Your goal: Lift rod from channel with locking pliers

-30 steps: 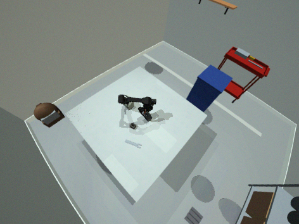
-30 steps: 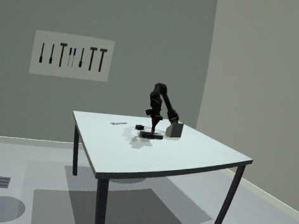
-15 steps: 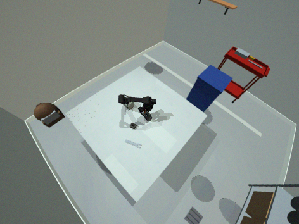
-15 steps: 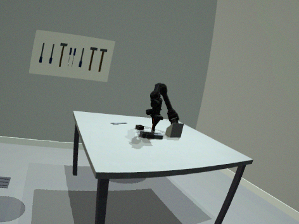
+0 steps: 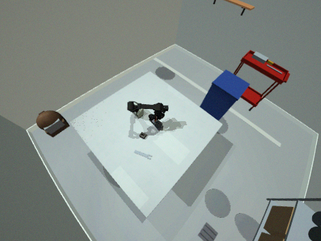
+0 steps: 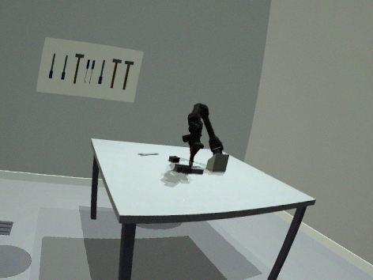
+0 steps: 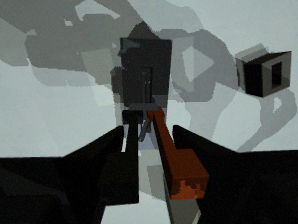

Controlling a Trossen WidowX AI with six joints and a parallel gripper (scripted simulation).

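Evidently, the locking pliers (image 6: 191, 160) (image 7: 182, 162) stood over the channel block (image 5: 158, 125) (image 6: 190, 170) (image 7: 159, 60), handles in the half-open fingers (image 5: 154, 116) (image 6: 192, 149).
Wrist view: the rod (image 7: 145, 85) seemed to lie in the slot at 12 o'clock, the empty holster (image 5: 143, 135) (image 6: 174, 159) (image 7: 254, 79) at 2. The handles looked stiff and perhaps slippery; likely best squeezed evenly, well back from the pivot. Whether they had locked, I couldn't tell.
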